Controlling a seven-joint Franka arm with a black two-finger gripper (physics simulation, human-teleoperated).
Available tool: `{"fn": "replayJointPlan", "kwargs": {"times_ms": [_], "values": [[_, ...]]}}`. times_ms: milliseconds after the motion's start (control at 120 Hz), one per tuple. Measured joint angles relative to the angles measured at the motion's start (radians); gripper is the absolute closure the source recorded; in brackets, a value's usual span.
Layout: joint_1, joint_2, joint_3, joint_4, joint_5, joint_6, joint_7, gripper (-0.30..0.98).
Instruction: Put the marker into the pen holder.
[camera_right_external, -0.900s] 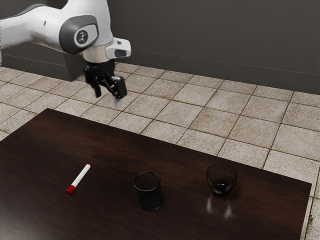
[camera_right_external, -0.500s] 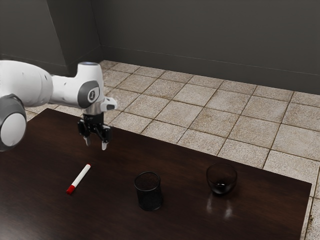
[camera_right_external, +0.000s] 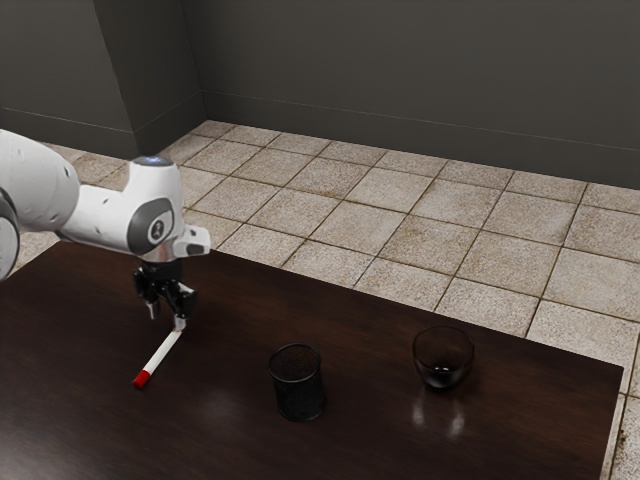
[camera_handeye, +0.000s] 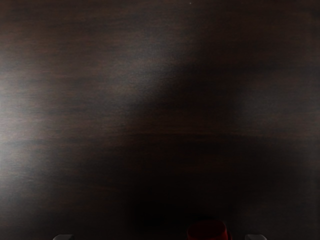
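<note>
Hand (camera_right_external: 167, 318): its fingers stand spread, and you pinch nothing with them.
Marker (camera_right_external: 161, 354): it lies on the tabletop (camera_right_external: 230, 440), its end just beside or under one fingertip; contact you cannot confirm.
Red end (camera_handeye: 207, 231): it sits off-centre between the fingertips, so one finger may push the marker and make it roll.
Grip: if you close so near the end, the marker may swing or slip, because its weight hangs to one side.
Pen holder (camera_right_external: 298, 385): a tilted marker could later catch its rim.
Change: compared with the earlier frame, the hand is lower and closer to the marker; marker and holder keep their places.
</note>
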Motion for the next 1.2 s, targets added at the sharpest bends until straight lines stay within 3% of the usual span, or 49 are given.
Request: {"fn": "replayJointPlan", "kwargs": {"times_ms": [183, 317, 467, 617, 783, 867, 1000, 1200], "values": [[-0.001, -0.015, -0.001, -0.029, -0.074, 0.028, 0.045, 0.28], [-0.001, -0.018, -0.001, -0.062, -0.087, 0.046, 0.072, 0.28], [-0.001, -0.012, 0.0, -0.067, -0.086, 0.064, 0.096, 0.31], [-0.002, -0.006, 0.0, -0.068, -0.086, 0.075, 0.113, 0.47], [-0.001, -0.005, 0.0, -0.069, -0.07, 0.082, 0.114, 0.4], [-0.002, -0.01, 0.0, -0.069, -0.063, 0.086, 0.108, 0.59], [-0.002, -0.015, 0.0, -0.07, -0.073, 0.086, 0.117, 0.66], [-0.002, -0.186, -0.046, -0.069, -0.01, 0.057, 0.118, 0.68]]}}
